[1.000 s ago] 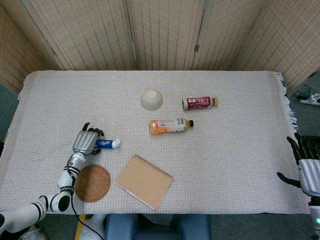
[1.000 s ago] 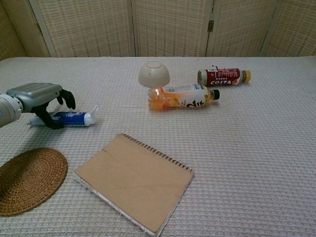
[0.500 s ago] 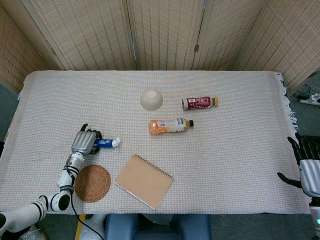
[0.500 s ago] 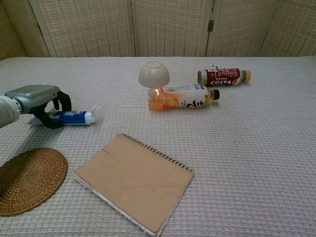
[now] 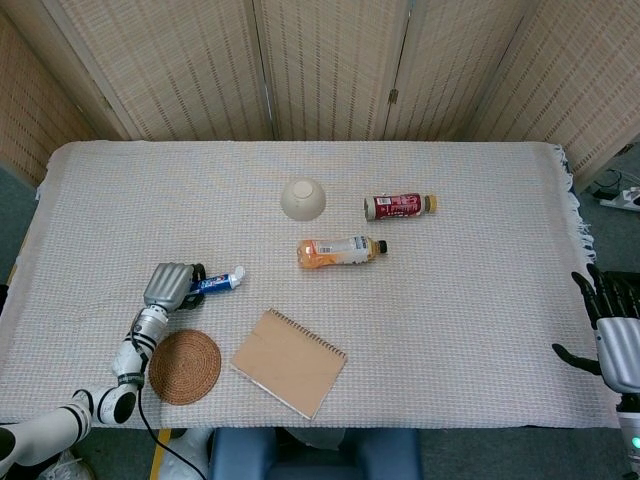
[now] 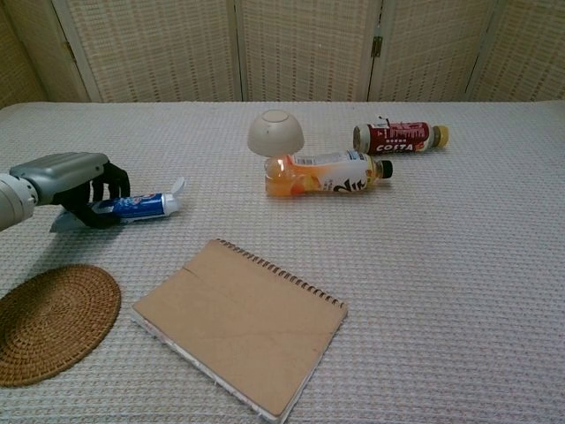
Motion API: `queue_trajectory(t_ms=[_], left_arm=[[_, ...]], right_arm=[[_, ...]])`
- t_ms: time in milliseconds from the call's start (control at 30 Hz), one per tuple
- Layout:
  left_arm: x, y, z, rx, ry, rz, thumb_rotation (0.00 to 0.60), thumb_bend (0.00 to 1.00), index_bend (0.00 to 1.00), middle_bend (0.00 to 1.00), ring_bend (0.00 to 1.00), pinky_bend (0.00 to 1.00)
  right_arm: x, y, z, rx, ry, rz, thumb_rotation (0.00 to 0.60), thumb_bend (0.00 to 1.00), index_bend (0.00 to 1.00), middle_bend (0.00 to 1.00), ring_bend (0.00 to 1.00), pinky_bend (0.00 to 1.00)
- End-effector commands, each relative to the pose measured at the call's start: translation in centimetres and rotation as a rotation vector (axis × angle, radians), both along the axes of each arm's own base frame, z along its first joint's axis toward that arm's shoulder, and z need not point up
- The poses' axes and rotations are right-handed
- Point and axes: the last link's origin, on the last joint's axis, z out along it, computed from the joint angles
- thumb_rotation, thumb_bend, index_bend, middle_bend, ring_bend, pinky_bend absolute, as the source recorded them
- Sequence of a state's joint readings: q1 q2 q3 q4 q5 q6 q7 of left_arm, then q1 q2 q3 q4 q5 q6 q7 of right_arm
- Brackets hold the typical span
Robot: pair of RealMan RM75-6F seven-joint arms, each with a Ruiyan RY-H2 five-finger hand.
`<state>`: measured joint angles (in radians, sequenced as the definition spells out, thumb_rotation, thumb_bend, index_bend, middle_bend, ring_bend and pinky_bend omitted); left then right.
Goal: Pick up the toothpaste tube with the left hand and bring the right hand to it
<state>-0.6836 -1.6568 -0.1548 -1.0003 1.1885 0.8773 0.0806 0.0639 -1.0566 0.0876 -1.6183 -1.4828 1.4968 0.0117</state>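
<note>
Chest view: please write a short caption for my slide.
Left hand grips the toothpaste tube beside a notebook.

One toothpaste tube [image 6: 139, 207] at left, one upturned cream bowl [image 6: 275, 132] far centre, and two bottles lying on their sides: an orange-drink bottle [image 6: 325, 174] just near the bowl and a red-labelled bottle [image 6: 399, 137] to the right. One woven round coaster [image 6: 48, 321] near left and one spiral-bound notebook [image 6: 240, 321] near centre.

Blue toothpaste tube [image 6: 139, 206] — white cap pointing right, slightly raised; tail gripped in fingers.
</note>
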Motion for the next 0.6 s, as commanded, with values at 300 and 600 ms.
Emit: queue_trajectory(t_ms=[300,600], left_arm=[[1.7,-0.5,2.4,0.01,-0.181,-0.158,0.6,0.73,0.79,0.79,0.7,0.71],[6.7,-2.7,2.9,-0.096,-0.243,-0.272,0.6,0.76,0.79,0.79,0.7,0.7]], right_arm=[[2.5,-0.8,0.0,0.044,-0.03,0.117,0.585,0.18,0.0,0.01,0.05,0.0],[8.2,-3.4,-1.9,0.196,-0.071,0.332,0.59,0.22,0.09,0.05,0.02,0.0]])
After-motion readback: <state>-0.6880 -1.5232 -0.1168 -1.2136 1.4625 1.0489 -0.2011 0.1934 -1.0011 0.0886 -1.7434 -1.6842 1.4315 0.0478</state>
